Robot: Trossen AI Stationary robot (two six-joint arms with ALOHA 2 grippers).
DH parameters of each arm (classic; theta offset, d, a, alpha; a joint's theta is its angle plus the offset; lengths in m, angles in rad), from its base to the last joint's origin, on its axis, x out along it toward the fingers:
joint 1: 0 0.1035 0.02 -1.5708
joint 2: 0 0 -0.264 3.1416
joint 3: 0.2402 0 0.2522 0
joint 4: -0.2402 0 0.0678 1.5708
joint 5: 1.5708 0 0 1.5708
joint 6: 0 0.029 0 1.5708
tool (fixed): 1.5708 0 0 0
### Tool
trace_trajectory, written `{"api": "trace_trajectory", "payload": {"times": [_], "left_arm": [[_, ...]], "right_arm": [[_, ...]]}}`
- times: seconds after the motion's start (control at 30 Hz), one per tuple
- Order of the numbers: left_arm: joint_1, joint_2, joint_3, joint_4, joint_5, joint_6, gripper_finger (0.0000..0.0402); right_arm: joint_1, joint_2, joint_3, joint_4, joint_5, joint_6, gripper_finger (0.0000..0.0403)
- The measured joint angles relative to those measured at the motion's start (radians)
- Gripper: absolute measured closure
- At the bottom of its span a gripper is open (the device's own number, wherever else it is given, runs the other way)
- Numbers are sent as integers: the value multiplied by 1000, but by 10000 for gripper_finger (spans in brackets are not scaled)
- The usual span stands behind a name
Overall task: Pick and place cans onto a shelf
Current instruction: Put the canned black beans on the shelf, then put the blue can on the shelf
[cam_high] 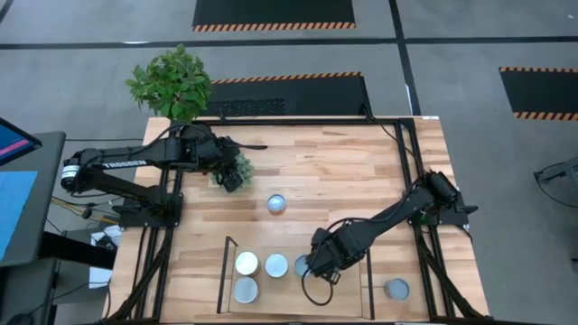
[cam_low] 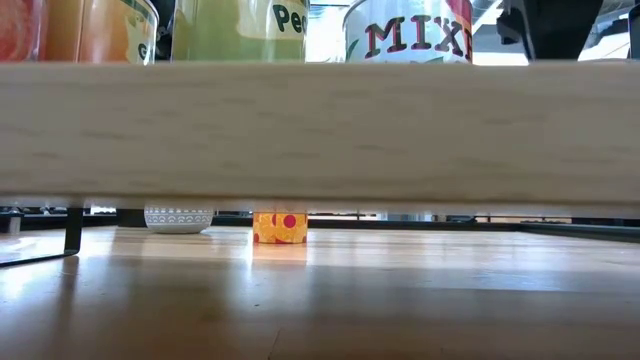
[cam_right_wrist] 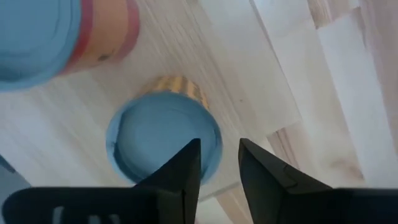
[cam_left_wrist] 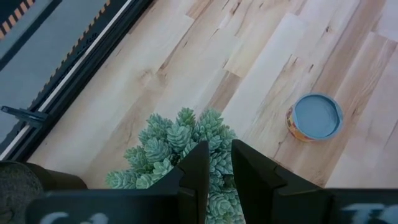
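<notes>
**Cans fill the shelf's back row; right arm over the newest one**

Cans sit four to the shelf in the high view. A white-topped one and a blue-topped one stand side by side in the row farther from the front edge. A third stands in front of the white one. The fourth is partly hidden under the right gripper. They are packed close together from the left bracket inward, which I judge leaves room for the rest.

In the right wrist view the right gripper has its fingers parted with nothing between them. The blue-topped can stands upright on the board just beyond the tips, and a neighbouring can is close by. The fingers being apart and off the can suggests it has been set down rather than carried.

Two cans are not yet shelved. One stands alone mid-table, and one stands outside the right bracket.

The left gripper waits near the table's far side above a small succulent. Its fingers are slightly apart and hold nothing. The mid-table can lies within its camera's sight, so that can looks like the left arm's natural pick.
</notes>
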Motion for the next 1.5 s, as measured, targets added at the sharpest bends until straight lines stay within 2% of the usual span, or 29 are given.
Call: {"api": "trace_trajectory", "payload": {"times": [0.17,0.3,0.5,0.6,0.7,0.93,1.1,1.33,1.5], "left_arm": [[0,0,0,0,0,0,343],[0,0,0,0,0,0,343],[0,0,0,0,-1,0,343],[0,0,0,0,-1,-1,343],[0,0,0,-1,-1,1,343],[0,0,0,-1,2,4,343],[0,0,0,0,5,4,343],[0,0,0,0,5,4,343],[0,0,0,-1,6,4,343]], "right_arm": [[0,0,67,-96,-7,-42,267],[-3,0,116,-246,53,-78,270],[-35,-6,109,-246,121,-51,276],[-54,-10,108,-250,173,-88,278],[-85,-21,107,-244,180,-125,280],[-153,-153,109,-249,274,-122,285],[-188,-268,110,-210,283,-132,285],[-237,-376,109,-137,280,96,285],[-259,-396,109,-88,281,294,285]]}}
